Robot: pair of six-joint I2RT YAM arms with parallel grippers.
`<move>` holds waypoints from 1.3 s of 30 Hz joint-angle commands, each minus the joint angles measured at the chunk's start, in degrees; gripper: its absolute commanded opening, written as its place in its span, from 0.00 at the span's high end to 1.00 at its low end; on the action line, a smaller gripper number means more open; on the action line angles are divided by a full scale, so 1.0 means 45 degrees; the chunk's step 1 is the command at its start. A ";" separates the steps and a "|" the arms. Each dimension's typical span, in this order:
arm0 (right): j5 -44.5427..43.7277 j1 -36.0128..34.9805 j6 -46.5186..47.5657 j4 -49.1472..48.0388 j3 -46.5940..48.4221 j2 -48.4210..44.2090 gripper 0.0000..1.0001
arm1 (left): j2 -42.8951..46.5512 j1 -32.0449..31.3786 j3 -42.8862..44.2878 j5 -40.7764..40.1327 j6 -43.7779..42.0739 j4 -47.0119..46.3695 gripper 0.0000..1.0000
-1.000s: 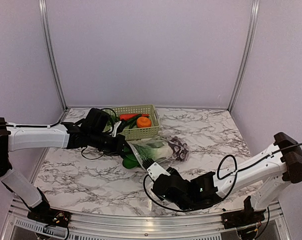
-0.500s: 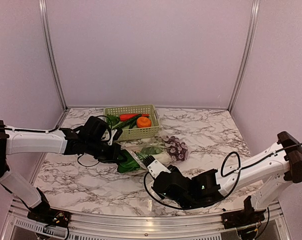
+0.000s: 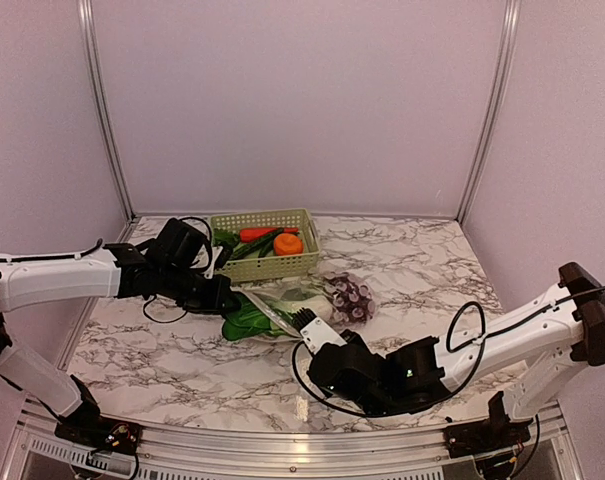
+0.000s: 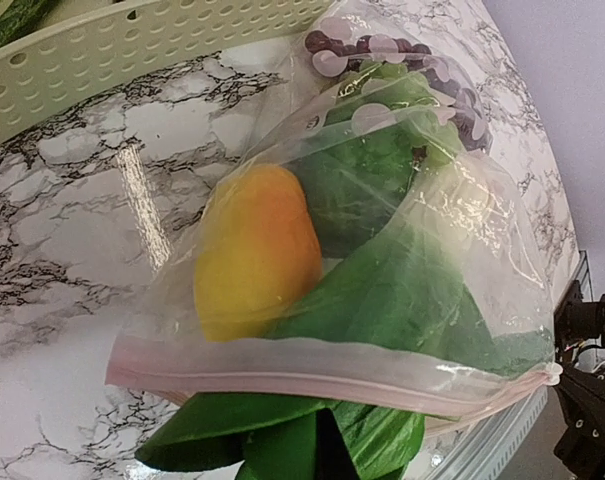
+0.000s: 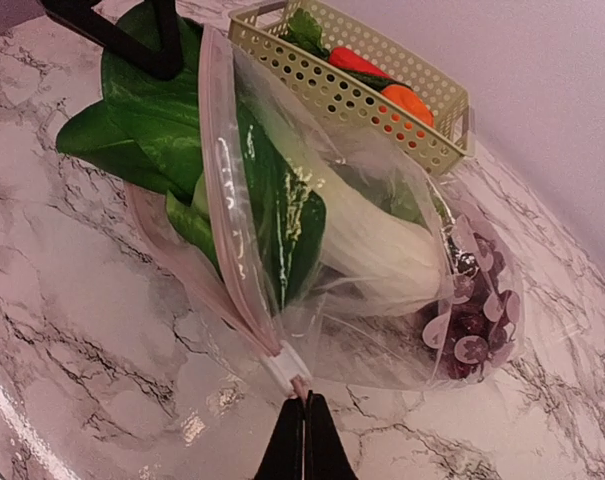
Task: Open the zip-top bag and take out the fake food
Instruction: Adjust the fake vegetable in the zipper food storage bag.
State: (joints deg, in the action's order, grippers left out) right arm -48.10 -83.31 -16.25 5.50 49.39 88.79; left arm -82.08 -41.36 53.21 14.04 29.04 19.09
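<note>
The zip-top bag [image 3: 317, 300] lies on the marble table, its mouth open toward the left. It also shows in the left wrist view [image 4: 422, 230] and the right wrist view [image 5: 382, 250]. My right gripper [image 5: 304, 425] is shut on the end of the zip strip, beside the white slider [image 5: 287, 372]. My left gripper [image 3: 225, 300] is shut on a green leafy piece [image 5: 132, 110] that sticks out of the bag's mouth. Inside the bag are a yellow-orange fruit [image 4: 254, 250], a white-stalked leafy vegetable [image 5: 372, 245] and a purple grape bunch [image 5: 472, 325].
The pale green lattice basket [image 3: 282, 265] stands just behind the bag and holds an orange piece [image 3: 288, 243], a red piece [image 3: 256, 233] and green pieces. The left arm's cable loops over the table at the left. Pale lilac walls close in the back and sides.
My left gripper has moved left and drawn the green leafy piece further out of the bag's mouth. My right gripper has stayed shut on the zip end, shifting only slightly.
</note>
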 commanded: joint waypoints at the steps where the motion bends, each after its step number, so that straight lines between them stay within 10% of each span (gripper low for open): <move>1: -0.0508 0.0155 -0.0252 0.0707 0.0178 -0.0395 1.00 | -0.0125 0.0401 0.0480 -0.0323 -0.0581 0.0865 1.00; 10: -0.0331 0.0470 -0.0350 0.1086 0.0202 -0.0651 0.98 | -0.0119 0.0134 0.1242 0.0462 -0.1458 0.1836 1.00; 20: 0.3130 0.0493 0.1115 0.0399 0.1635 -0.1320 0.33 | -0.0345 -0.1051 0.1410 0.0241 -0.0301 0.0880 1.00; 39: 0.7003 0.4592 -0.3074 0.1533 0.1532 -0.0270 0.26 | -0.0967 -0.1816 0.0427 -0.0353 0.0606 -0.0186 1.00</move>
State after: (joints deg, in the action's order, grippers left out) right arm -21.98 -65.73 -23.46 10.92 57.98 88.16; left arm -84.23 -49.50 58.22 13.39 29.89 21.76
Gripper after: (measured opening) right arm 0.721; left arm 0.028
